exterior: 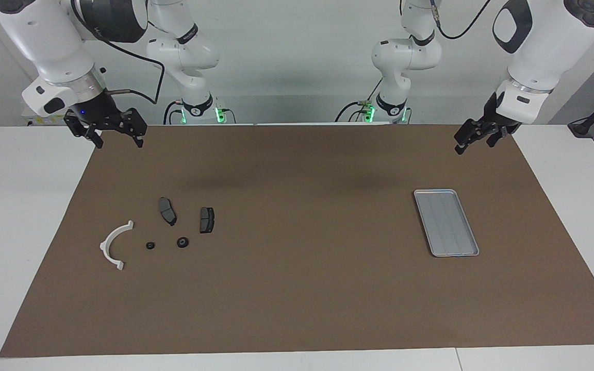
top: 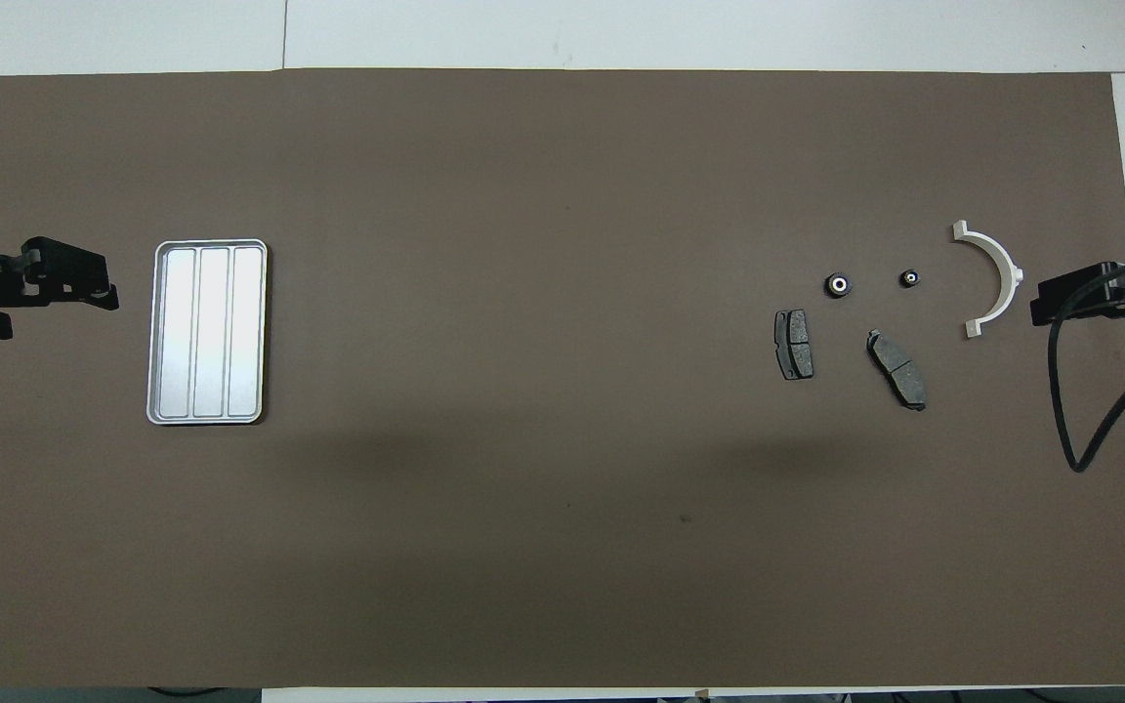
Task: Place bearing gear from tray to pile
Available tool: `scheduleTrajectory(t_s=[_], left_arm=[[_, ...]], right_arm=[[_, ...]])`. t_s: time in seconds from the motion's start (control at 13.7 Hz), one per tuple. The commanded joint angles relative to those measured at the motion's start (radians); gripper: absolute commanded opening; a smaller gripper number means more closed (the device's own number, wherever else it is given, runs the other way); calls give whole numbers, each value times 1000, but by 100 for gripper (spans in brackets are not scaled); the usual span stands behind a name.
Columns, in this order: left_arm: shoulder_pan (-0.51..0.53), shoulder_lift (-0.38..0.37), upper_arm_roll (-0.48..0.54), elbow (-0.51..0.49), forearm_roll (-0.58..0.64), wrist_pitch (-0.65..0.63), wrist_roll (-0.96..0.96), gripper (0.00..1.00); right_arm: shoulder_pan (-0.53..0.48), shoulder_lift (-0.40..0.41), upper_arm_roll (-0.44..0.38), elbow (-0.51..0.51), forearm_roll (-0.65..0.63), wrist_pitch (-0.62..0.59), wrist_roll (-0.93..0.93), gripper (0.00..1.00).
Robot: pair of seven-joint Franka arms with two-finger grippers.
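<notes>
Both arms are cropped overhead; left end effector (exterior: pixel 475 138) and right end effector (exterior: pixel 105 131) hang released, holding nothing.

Bare tray (exterior: pixel 446 222) well apart from pile (exterior: pixel 159 232); both claws raised, open.

A white worktop (exterior: pixel 23 216) fills the room's foreground, most of its surface covered by a large brown mat (exterior: pixel 297 288) laid flat from edge to edge. A plain pale wall (exterior: pixel 297 56) rises along the worktop's edge, evenly lit from above. Soft shadows fall across the mat. A seam (top: pixel 285 34) divides the worktop's white panels.
</notes>
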Motion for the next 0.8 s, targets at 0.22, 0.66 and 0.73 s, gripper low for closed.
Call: scheduleTrajectory(t_s=[0.22,0.66,0.73], left_arm=[[-2,-29,2,-33,-11,10,7,100],[0,-29,2,-33,-11,11,9,100],[-2,-29,2,-33,-11,11,7,100]], right_arm=[[-12,-23,6,-30,3,1,31,100],[-12,-23,6,-30,0,-2,43,100],[-12,-23,6,-30,0,-3,43,100]])
